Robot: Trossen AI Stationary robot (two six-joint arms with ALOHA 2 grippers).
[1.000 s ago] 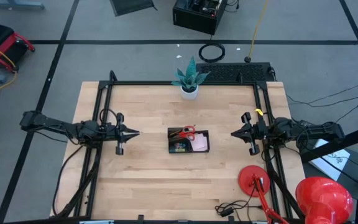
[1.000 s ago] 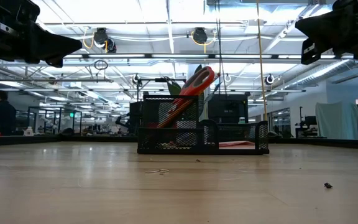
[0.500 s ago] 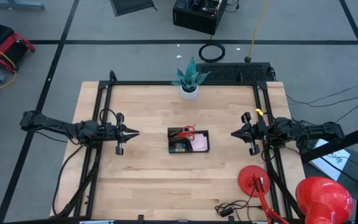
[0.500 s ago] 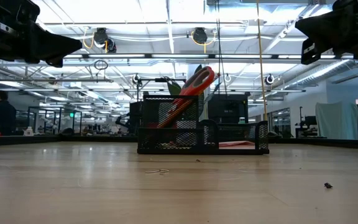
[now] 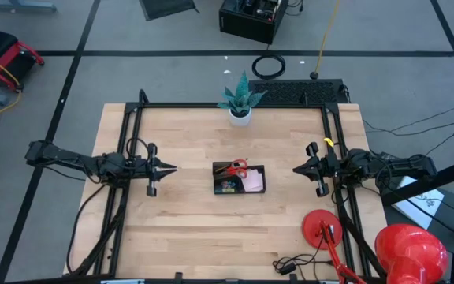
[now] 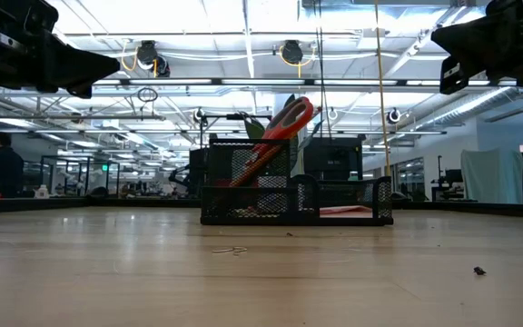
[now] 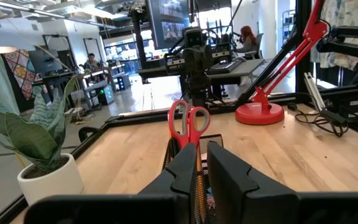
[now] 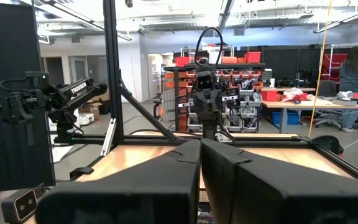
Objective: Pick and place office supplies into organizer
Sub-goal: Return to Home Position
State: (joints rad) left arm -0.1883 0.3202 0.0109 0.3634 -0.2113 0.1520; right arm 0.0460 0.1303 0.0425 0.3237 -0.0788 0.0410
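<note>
Pale wood table (image 5: 187, 221), black organizer (image 5: 239, 179) mid-surface (scissors (image 5: 233, 167) inside), both claws together, workshop behind.

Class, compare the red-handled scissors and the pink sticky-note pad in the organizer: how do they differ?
The scissors stand tilted, handles poking above the organizer rim; the sticky-note pad lies flat, low inside. The scissors are red and long; the pad is pink and square. Both sit in the same black mesh tray.

Both arms held still well above the table on opposite sides. The left hand (image 5: 170, 168) was empty, fingers nearly together with a thin gap; the right hand (image 5: 296, 169) was closed and empty.
</note>
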